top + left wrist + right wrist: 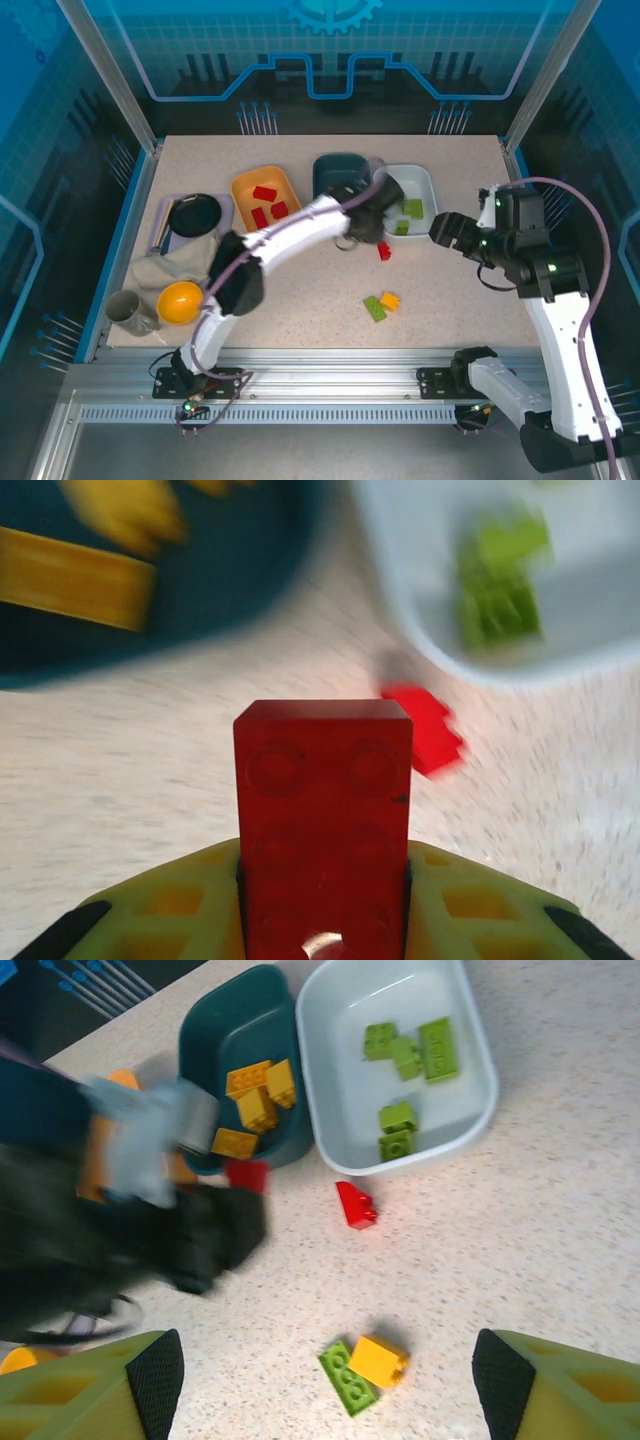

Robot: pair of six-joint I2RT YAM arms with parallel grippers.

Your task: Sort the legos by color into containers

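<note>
Nearest you, at the near left corner of the table (pixel 460 310), the grey mug (pixel 128 312) and the yellow bowl (pixel 180 302) sit just beside each other, with a crumpled cloth (pixel 175 265) behind them

Out on the open middle of the table you have two legos lying flat and touching: a green brick (pixel 348 1378) and an orange-yellow brick (pixel 378 1360). Your right gripper (pixel 328 1405) is released, its fingers spread wide with nothing between them. In its wrist view that pair lies in the gap between the two fingers, and from overhead the gripper hangs off to the right, near the white tub (pixel 428 180)

Further on, a loose red brick (pixel 355 1205) lies alone on the table, apart from the pair and just in front of the white tub

Your left gripper (pixel 365 232) is clenched on a red brick (pixel 322 780). The brick stands up between the yellow-green fingers (pixel 480 910), its studded face towards the wrist camera. It is held over the table by the front edges of the teal tub (pixel 340 165) and the white tub, close to the loose red brick. The background in that wrist view is blurred

At the far side the three containers stand in a row. The orange tub (pixel 240 190) is on your left, well apart from the left gripper, with three red bricks in it. The teal tub is in the middle and holds several orange-yellow bricks. The white tub, touching or almost touching it on the right, holds several green ones
</note>
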